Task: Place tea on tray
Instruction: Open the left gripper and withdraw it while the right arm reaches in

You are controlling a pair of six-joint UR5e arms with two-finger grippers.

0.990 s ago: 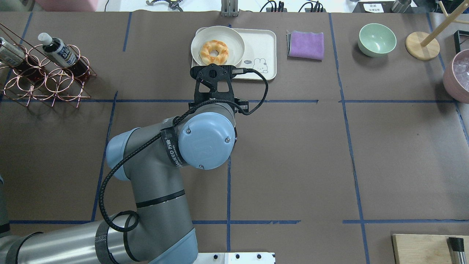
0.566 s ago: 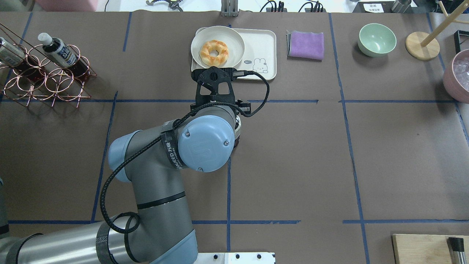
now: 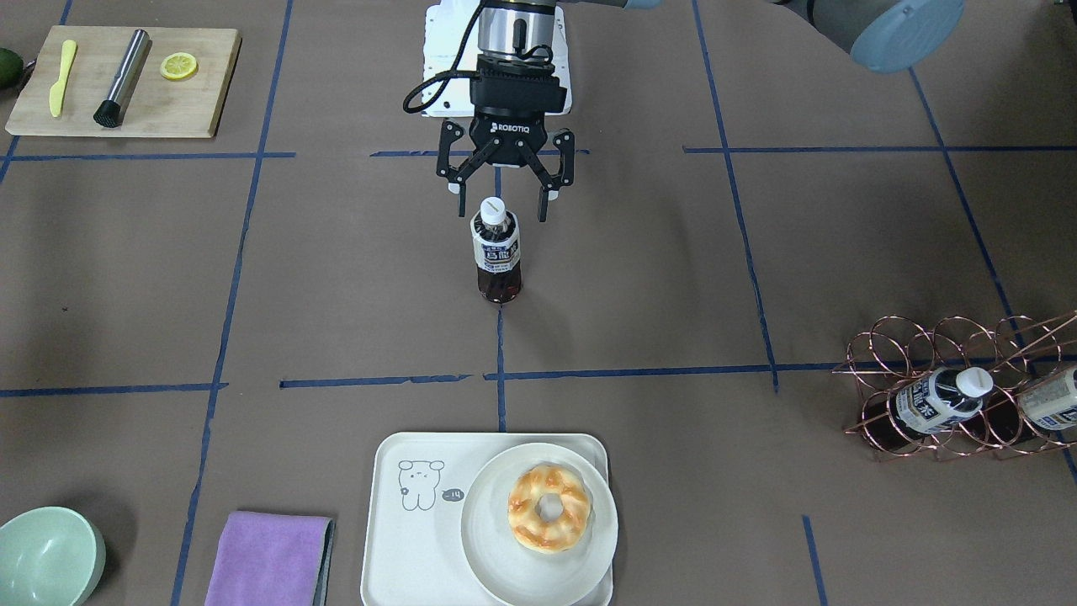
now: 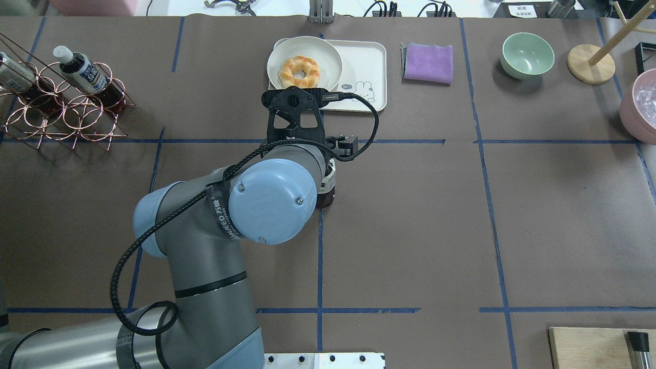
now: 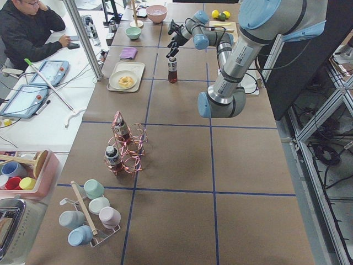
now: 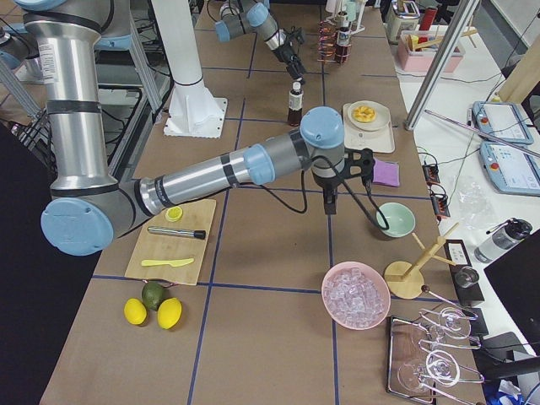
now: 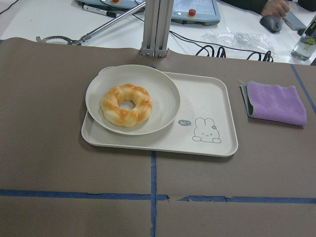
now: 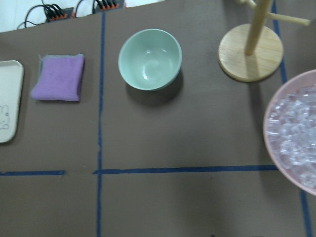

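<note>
The tea stands upright on the brown table, near the middle. In the overhead view only its base shows beside my left wrist. My left gripper hangs open just over it, with its fingertips on either side of the white cap, apart from it. The tray lies beyond the bottle, by the far edge, and sits in the middle of the left wrist view. My right gripper shows only in the exterior right view, and it is open.
A white plate with a doughnut covers half the tray. A purple cloth and a green bowl lie to its right. A copper rack holds two more bottles. A pink bowl of ice is at the far right.
My left arm's elbow has swung left and toward the table's near edge. The bottle's base now shows beside the wrist, where the arm covered it before.
</note>
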